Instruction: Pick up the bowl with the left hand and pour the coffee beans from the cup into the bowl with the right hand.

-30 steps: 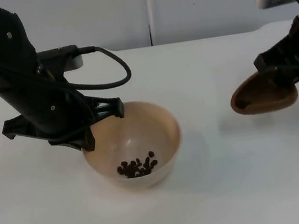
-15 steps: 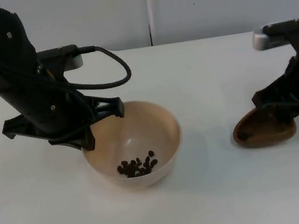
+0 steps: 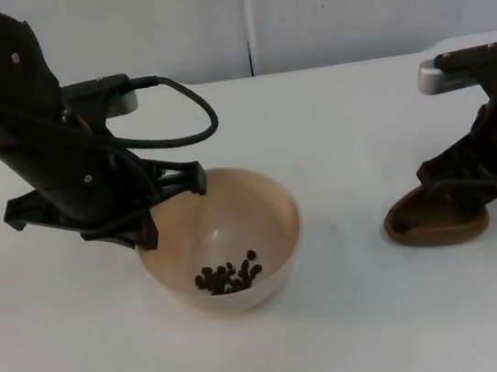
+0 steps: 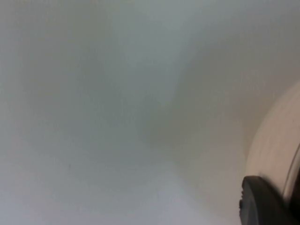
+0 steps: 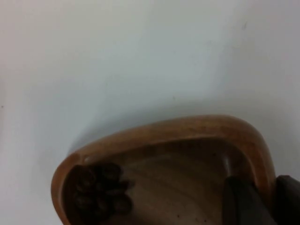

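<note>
A pale plastic bowl (image 3: 221,242) sits near the middle of the white table (image 3: 360,318). A small heap of dark coffee beans (image 3: 230,276) lies at the bottom of it, toward the near side. The left gripper (image 3: 147,221) is at the bowl's far-left rim, its black body covering that part of the rim in the top view. Its fingers straddle the edge, so it looks clamped on the bowl, though the contact itself is hidden under the arm. In the left wrist view, a curved slice of the bowl's pale wall (image 4: 276,154) appears beside one black fingertip (image 4: 265,201); the rest is bare table.

Well to the right of the bowl, a dark brown wooden cup (image 3: 435,215), shallow and scoop-shaped, is low at the table, upright with its opening facing up. It appears to rest on the surface. The right gripper (image 3: 470,181) grips the cup's right-hand rim, and its black body hides that part of the cup. In the right wrist view, the cup's inside (image 5: 173,173) is seen close up, with a few coffee beans (image 5: 98,190) clustered at one end, and a dark finger (image 5: 243,204) presses inside the rim; the cup is cut off by the picture's edge.

A grey partition wall (image 3: 343,1) stands behind the table.
</note>
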You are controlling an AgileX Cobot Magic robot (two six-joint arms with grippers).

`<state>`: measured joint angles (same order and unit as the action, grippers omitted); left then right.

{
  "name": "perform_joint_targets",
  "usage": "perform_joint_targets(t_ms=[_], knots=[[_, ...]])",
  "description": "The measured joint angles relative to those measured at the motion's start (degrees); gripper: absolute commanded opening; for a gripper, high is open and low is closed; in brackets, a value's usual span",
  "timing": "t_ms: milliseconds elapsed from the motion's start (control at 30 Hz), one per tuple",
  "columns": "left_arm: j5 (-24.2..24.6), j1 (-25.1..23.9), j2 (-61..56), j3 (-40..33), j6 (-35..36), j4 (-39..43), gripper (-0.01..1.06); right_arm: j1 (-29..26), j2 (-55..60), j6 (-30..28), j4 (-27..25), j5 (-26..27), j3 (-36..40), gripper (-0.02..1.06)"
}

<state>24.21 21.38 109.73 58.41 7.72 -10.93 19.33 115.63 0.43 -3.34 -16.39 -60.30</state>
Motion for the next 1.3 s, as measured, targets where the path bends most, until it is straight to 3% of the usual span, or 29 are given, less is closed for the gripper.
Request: perform_joint_targets(t_ms=[100,133,233,267,367,433,500,633,667,767,833,1067,1300], knots=[[0.0,0.0,0.0,0.0,0.0,0.0,0.25,0.0,0.0,0.1,0.0,0.0,0.0,0.0],[-0.1,0.0,0.0,0.0,0.0,0.0,0.25,0.0,0.0,0.1,0.0,0.0,0.0,0.0],[-0.3,0.0,0.0,0.0,0.0,0.0,0.64,0.0,0.0,0.2,0.0,0.1,0.0,0.0],[-0.4,0.0,0.0,0.0,0.0,0.0,0.64,0.0,0.0,0.4,0.0,0.1,0.0,0.0],[-0.5,0.0,0.0,0.0,0.0,0.0,0.87,0.0,0.0,0.9,0.0,0.4,0.0,0.0],[-0.5,0.0,0.0,0.0,0.0,0.0,0.95,0.0,0.0,1.1,-0.1,0.4,0.0,0.04],[-0.5,0.0,0.0,0.0,0.0,0.0,0.97,0.0,0.0,1.3,-0.1,0.4,0.0,0.08],[-0.5,0.0,-0.6,0.0,0.0,0.0,0.97,0.0,0.0,1.6,-0.1,0.4,0.0,0.35],[-0.5,0.0,-1.0,0.0,0.0,0.0,0.97,0.0,0.0,1.7,-0.1,0.4,0.0,0.35],[-0.5,0.0,-3.7,0.0,0.0,0.0,0.97,0.0,0.1,2.1,-0.1,0.4,0.0,0.62],[-0.4,0.0,-4.6,0.0,0.0,0.0,0.97,0.0,0.1,2.4,0.0,0.4,0.0,0.73],[0.5,0.0,-13.5,0.0,-1.0,0.0,0.97,0.0,-2.9,1.9,0.0,-1.0,0.0,0.75],[0.6,0.0,-28.1,0.0,-2.6,0.1,0.97,0.0,-17.4,-0.4,0.0,-5.1,0.0,0.75]])
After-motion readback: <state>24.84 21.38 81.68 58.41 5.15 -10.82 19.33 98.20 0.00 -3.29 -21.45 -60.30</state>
